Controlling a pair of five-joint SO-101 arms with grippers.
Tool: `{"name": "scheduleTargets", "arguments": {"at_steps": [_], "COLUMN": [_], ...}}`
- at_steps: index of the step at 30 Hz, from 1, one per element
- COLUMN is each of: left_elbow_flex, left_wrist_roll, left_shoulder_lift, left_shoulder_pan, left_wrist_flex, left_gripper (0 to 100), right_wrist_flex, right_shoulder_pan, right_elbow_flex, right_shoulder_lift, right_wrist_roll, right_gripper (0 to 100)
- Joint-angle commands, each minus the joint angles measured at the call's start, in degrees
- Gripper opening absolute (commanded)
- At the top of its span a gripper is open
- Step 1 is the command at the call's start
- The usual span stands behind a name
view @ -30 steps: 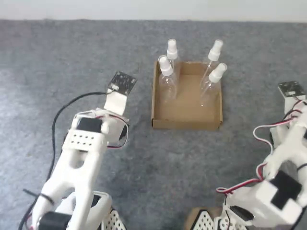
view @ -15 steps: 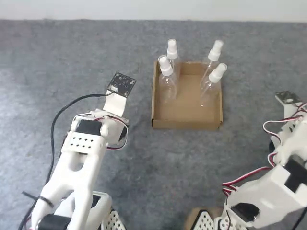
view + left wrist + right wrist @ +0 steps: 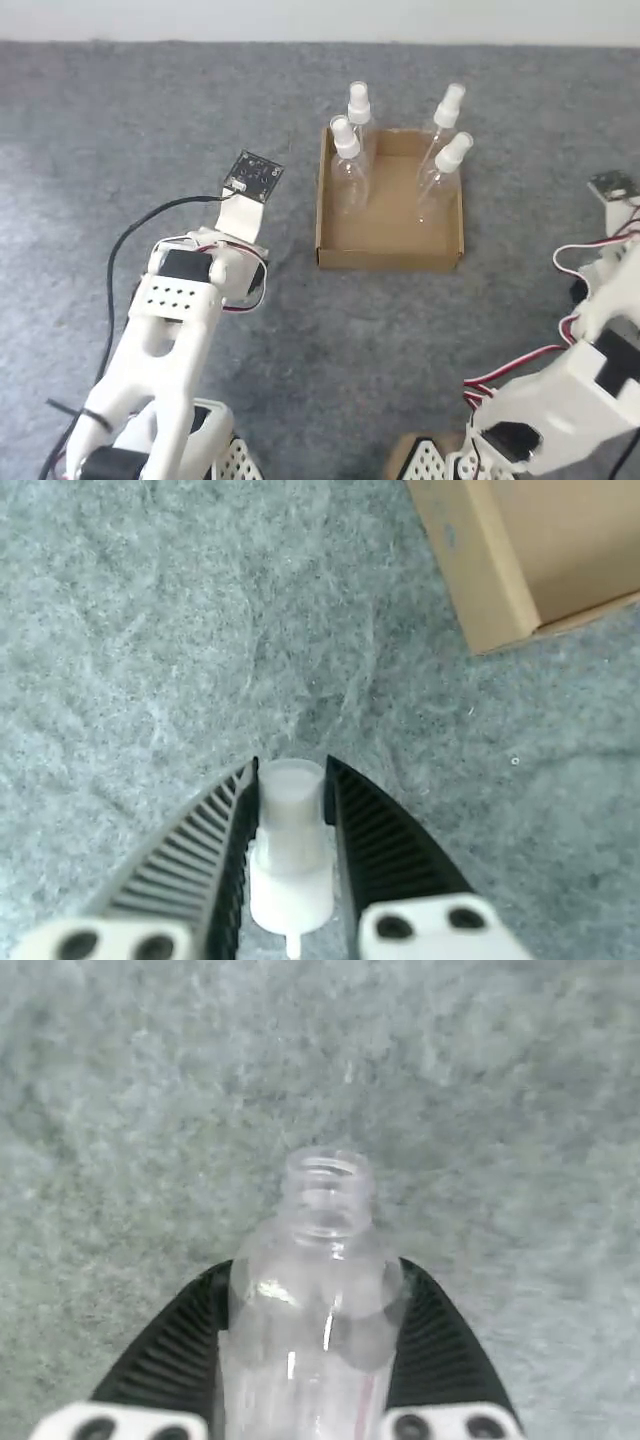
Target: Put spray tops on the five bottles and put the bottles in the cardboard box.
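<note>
Over the grey tabletop (image 3: 100, 150), the high view looks down on an open cardboard box (image 3: 390, 259) near the middle. Four clear bottles stand inside it, each with a white spray top: two along one side wall (image 3: 348, 172) (image 3: 360, 112) and two along the opposite one (image 3: 447, 112) (image 3: 443, 178). The floor of the box between the two pairs is bare. The left arm (image 3: 175, 330) reaches up beside the box. The right arm (image 3: 590, 380) sits at the far edge of the view, well apart from the box.

In the left wrist view, the left tool (image 3: 292, 770) is closed on a loose white spray top (image 3: 290, 860), its ribbed fingers pressing on either side of the cap. A corner of the box shows beyond it.

In the right wrist view, the right tool (image 3: 318, 1278) is closing around the shoulder of a fifth bottle (image 3: 325, 1200). This bottle is clear, and its threaded neck is open, with no top on it.
</note>
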Motion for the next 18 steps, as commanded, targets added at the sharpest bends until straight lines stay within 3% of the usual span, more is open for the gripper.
{"name": "scheduleTargets", "arguments": {"at_steps": [1, 5, 9, 18], "left_elbow_flex": [-0.57, -3.91, -10.59, -20.44], "left_wrist_roll": [0.18, 0.44, 3.87, 4.92], "left_shoulder_lift": [-2.37, -2.46, -2.55, -19.25], "left_shoulder_pan": [0.09, 0.09, -0.53, -9.85], "left_wrist_flex": [-1.23, 0.0, 5.54, 10.73], "left_gripper": [1, 1, 1, 1], "right_wrist_flex": [8.75, 13.41, 13.41, 4.44], "right_shoulder_pan": [0.13, -4.26, -13.49, -51.65], "right_elbow_flex": [-6.86, -6.33, 0.88, 29.36], "right_shoulder_lift": [-4.79, -14.99, -31.43, -65.45], "right_wrist_roll": [0.44, -3.78, -8.26, -23.65], "right_gripper": [0.6, 0.6, 0.6, 0.6]}}
